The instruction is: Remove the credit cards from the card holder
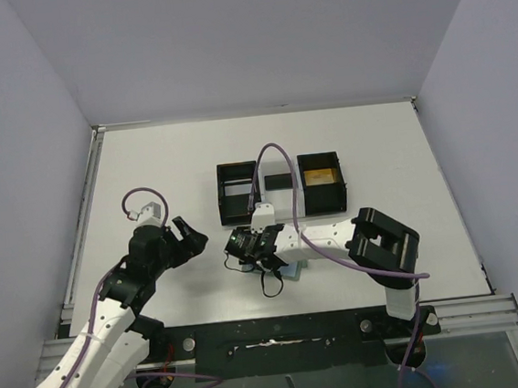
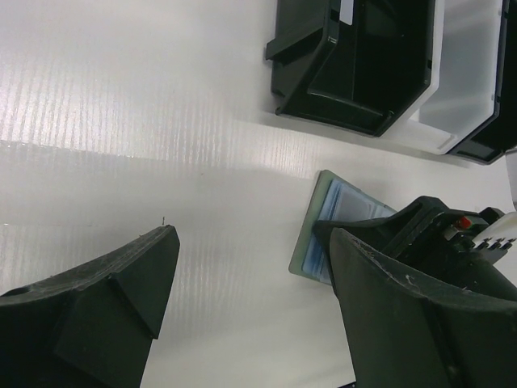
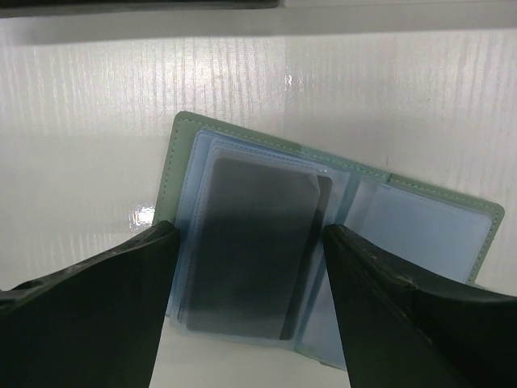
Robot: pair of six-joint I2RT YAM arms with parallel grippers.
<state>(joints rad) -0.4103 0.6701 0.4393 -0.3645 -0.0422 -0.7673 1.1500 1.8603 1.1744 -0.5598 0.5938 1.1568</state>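
One open card holder [image 3: 416,222], directly under right gripper [image 3: 250,242], jaws spread

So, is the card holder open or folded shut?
Open: the card holder lies spread, both pale blue pockets showing, a dark card in one.

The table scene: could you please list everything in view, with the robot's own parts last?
card holder: one, teal-green with pale blue pockets, open on the table under the right gripper
dark card: one, in a holder pocket
black boxes: two, side by side behind the holder
gold-orange card: one, in the right-hand box
black card: one, in the white box between the black boxes
table: one, white
left gripper: black, open, over bare table
right gripper: black, open, over the holder
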